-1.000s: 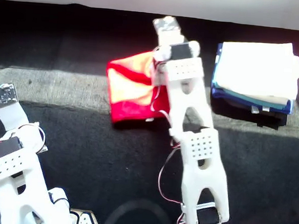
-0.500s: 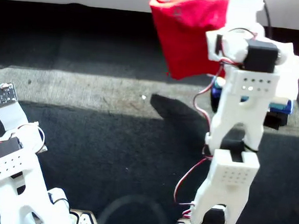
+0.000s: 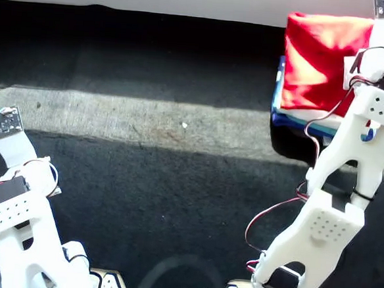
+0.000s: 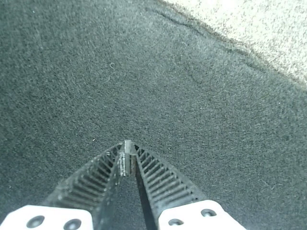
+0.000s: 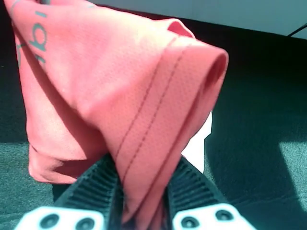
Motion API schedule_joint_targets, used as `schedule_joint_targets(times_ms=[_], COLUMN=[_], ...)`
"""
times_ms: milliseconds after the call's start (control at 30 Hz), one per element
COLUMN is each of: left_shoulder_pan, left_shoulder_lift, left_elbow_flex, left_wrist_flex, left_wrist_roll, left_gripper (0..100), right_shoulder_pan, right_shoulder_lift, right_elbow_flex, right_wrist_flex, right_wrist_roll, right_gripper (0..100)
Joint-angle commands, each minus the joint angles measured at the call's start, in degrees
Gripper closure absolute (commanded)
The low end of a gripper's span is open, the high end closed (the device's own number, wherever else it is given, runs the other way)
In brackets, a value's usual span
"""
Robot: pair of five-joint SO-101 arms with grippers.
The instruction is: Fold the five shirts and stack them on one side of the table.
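Shirt [image 3: 320, 61] hangs over the stack [image 3: 298, 121], far right on the table [image 3: 143, 180].

Both arms are made of chunky white plastic. The left arm [image 3: 21, 231] has a flat white plate dotted with little holes, a black motor block [image 3: 11, 189] set in it, and thin red and white wires looping beside it. A small board [image 3: 4, 122] sits at its far end. The right arm [image 3: 332, 213] has two long white pieces, each with a patch of little holes, black motor blocks at the joints, and red, white and black wires [image 3: 311, 142] running along it. The left gripper [image 4: 127, 148] has black fingers [image 4: 163, 182] with ridges like a comb, on a white base with round dark screw holes. The right gripper [image 5: 141, 167] looks the same
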Motion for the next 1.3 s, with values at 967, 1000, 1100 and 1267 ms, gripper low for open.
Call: schedule_joint_targets(times_ms=[967, 1000, 1100, 1267], left_shoulder_pan=[0.04, 0.04, 0.04, -0.13], left_shoulder_lift=[-1.71, -1.71, -1.71, -1.71], left_elbow_flex=[-0.22, -0.22, -0.22, -0.22], left_wrist_flex=[-0.88, -0.88, -0.88, -0.88], left_wrist_roll=[-0.44, -0.44, -0.44, -0.44], left_gripper=[99, 99, 99, 99], right_shoulder_pan=[3.47, 3.47, 3.03, 0.75], right_shoulder_lift=[12.97, 12.97, 12.53, 12.97], right_elbow_flex=[-3.12, -4.35, -7.52, -16.13], right_wrist_flex=[-16.48, -16.48, -15.78, -7.78], right_wrist_roll=[7.91, 5.54, -2.11, -6.59], right_gripper=[75.3, 75.3, 75.4, 99.8])
